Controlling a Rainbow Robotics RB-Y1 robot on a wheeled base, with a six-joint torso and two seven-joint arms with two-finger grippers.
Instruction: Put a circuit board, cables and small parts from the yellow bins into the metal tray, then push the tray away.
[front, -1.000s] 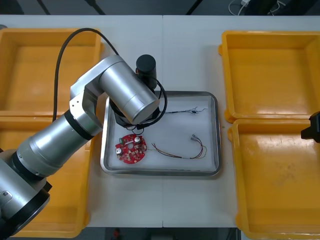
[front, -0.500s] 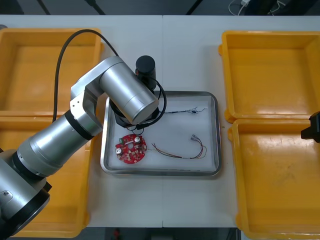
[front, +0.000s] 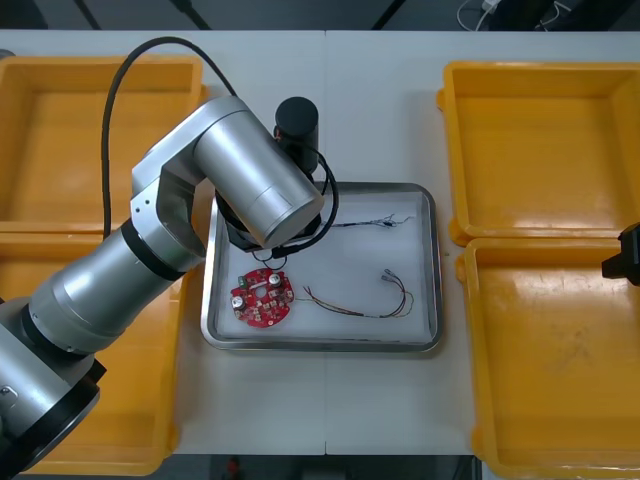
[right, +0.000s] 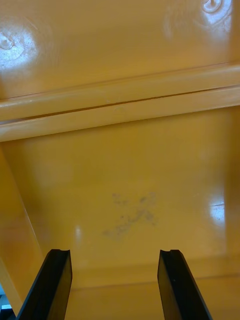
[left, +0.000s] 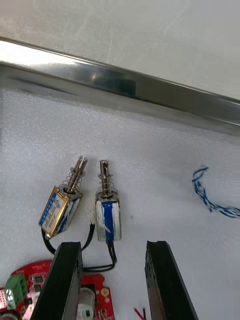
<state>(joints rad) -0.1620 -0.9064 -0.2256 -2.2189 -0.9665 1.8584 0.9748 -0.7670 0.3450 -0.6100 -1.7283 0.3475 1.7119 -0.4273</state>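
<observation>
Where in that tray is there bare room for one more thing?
Free: the white patch between blue-white cable and red-yellow cable, toward the tray's right wall. Crowded: the left side, with board, small metal parts and open left gripper. The right gripper hangs open over a right bin.

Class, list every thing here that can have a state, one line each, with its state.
left gripper, open, over the metal tray
right gripper, open, over a yellow bin
metal tray, white inside, loaded
circuit board, flat in tray
small metal parts, two, lying side by side
blue and white cable, loose in tray
red and yellow cable, loose in tray
</observation>
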